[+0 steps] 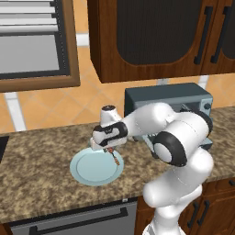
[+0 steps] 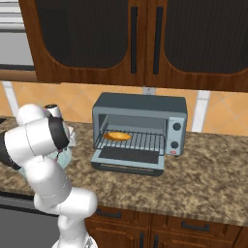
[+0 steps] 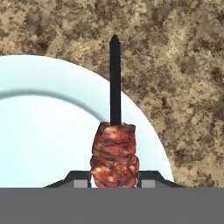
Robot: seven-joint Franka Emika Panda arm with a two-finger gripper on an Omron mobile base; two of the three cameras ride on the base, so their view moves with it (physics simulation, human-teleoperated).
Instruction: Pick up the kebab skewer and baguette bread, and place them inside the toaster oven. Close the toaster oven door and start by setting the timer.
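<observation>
At the plate's [image 3: 48, 127] rim, hand [image 3: 114, 181] grips kebab skewer [image 3: 114, 148].

- The place was a home kitchen, rendered rather than filmed.
- A speckled brown granite counter [image 2: 213, 169] ran along the wall, with dark wooden base cabinets [image 2: 193, 227] and bar handles below it.
- Dark wooden wall cabinets [image 2: 145, 38] hung overhead, above a backsplash of orange tiles [image 1: 55, 105].
- A blue-grey toaster oven [image 2: 140, 128] stood on the counter, its door dropped open and a baguette bread [image 2: 117, 136] on the wire rack.
- A pale blue plate [image 1: 92, 167] lay on the counter.
- A window with a wooden frame [image 1: 41, 82] sat at the left.
</observation>
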